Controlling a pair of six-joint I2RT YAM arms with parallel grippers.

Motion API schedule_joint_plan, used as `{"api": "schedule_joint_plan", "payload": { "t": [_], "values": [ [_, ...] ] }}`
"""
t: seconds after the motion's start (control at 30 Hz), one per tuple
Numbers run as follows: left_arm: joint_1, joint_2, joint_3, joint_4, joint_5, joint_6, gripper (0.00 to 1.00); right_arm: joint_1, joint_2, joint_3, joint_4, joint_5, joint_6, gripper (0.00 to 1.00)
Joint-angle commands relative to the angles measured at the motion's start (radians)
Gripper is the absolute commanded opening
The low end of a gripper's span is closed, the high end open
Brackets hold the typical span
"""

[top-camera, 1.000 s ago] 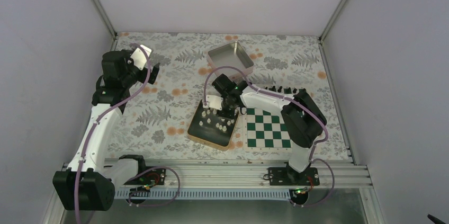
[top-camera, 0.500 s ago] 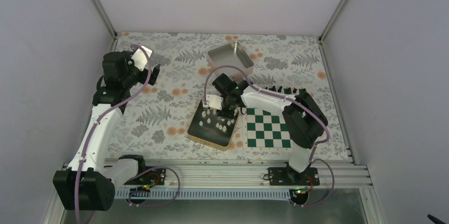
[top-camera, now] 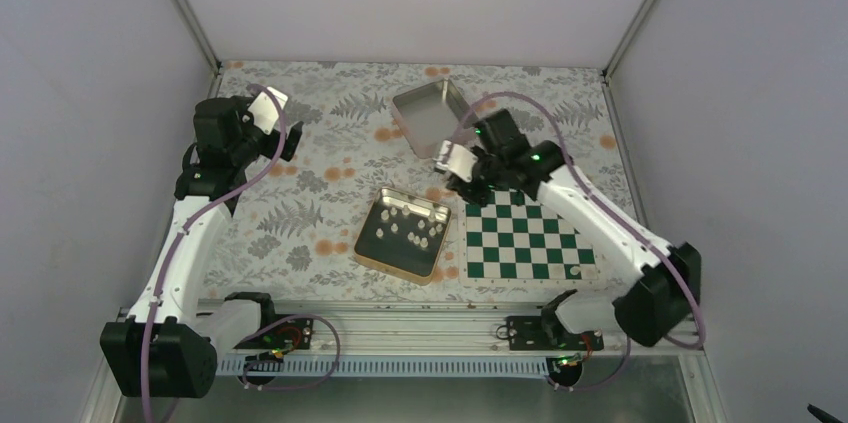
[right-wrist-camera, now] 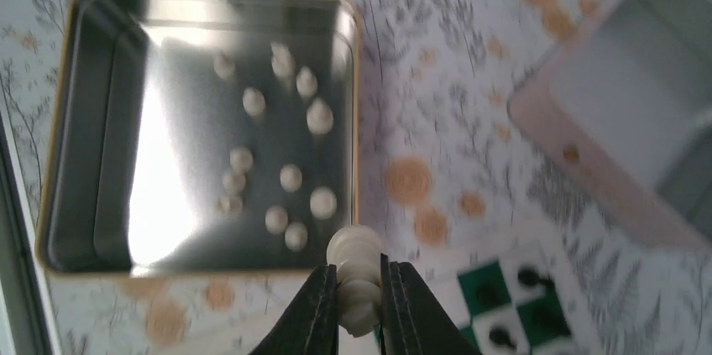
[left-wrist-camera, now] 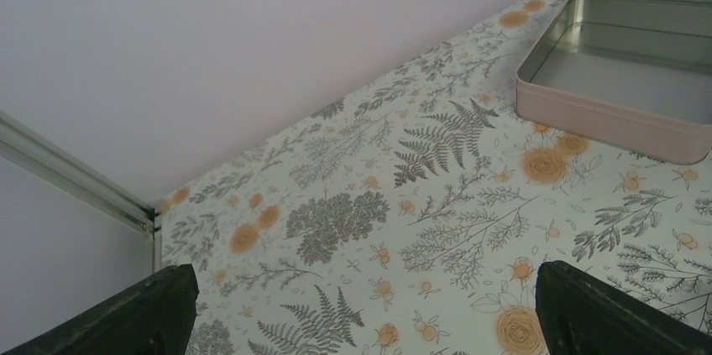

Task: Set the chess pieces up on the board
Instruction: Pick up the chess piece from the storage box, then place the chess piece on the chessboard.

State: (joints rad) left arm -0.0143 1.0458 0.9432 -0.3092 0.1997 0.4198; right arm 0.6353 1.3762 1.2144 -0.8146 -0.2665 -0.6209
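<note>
- Overhead first: the right hand (top-camera: pixel 466 181) hovers over the far left corner of the board (top-camera: pixel 525 243), between the open tin (top-camera: pixel 372 261) of loose white pieces (top-camera: pixel 412 239) and the empty tin (top-camera: pixel 430 115).
- One lone piece (top-camera: pixel 573 270) stands at the board's near right corner. The other near squares look unfilled, so the white side seems barely begun.
- The left hand (top-camera: pixel 285 139) hangs well apart over the floral worktop (top-camera: pixel 320 213).
- Left wrist view: the left hand (left-wrist-camera: pixel 361 321) is spread wide with nothing between its fingers. Only the worktop and the empty tin (left-wrist-camera: pixel 604 124) show ahead.
- Right wrist view: the right hand (right-wrist-camera: pixel 359 321) is closed on the held piece (right-wrist-camera: pixel 357 271), gripped high on its body and standing upright.
- The held piece is cream plastic with a rounded head and a ringed stem. It is probably a pawn, though blur leaves that unsure.
- Beyond it lie the open tin (right-wrist-camera: pixel 353 103) with about a dozen white pieces (right-wrist-camera: pixel 290 177), and a board corner where black pieces (right-wrist-camera: pixel 527 276) stand.
- To do this step well, I would carry the piece to the near rows, away from the black pieces.
- It should go straight down onto a square's centre; then part the fingers only slightly and rise vertically.
- Such a light piece would tip at any sideways brush.
</note>
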Motion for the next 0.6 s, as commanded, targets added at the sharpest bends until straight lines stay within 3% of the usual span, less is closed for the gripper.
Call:
{"api": "schedule_joint_plan", "payload": {
  "t": [0.0, 0.17, 0.57],
  "values": [
    [-0.003, -0.012, -0.018, 0.007, 0.032, 0.021, 1.0, -0.101, -0.122, -0.128, -0.145, -0.001, -0.02, 0.06],
    [-0.003, 0.003, -0.018, 0.013, 0.053, 0.027, 1.0, -0.246, -0.247, -0.261, -0.217, 0.019, -0.075, 0.04],
    [-0.004, 0.006, -0.014, 0.003, 0.096, 0.022, 1.0, -0.395, -0.391, -0.483, -0.294, 0.104, -0.171, 0.04]
  ]
}}
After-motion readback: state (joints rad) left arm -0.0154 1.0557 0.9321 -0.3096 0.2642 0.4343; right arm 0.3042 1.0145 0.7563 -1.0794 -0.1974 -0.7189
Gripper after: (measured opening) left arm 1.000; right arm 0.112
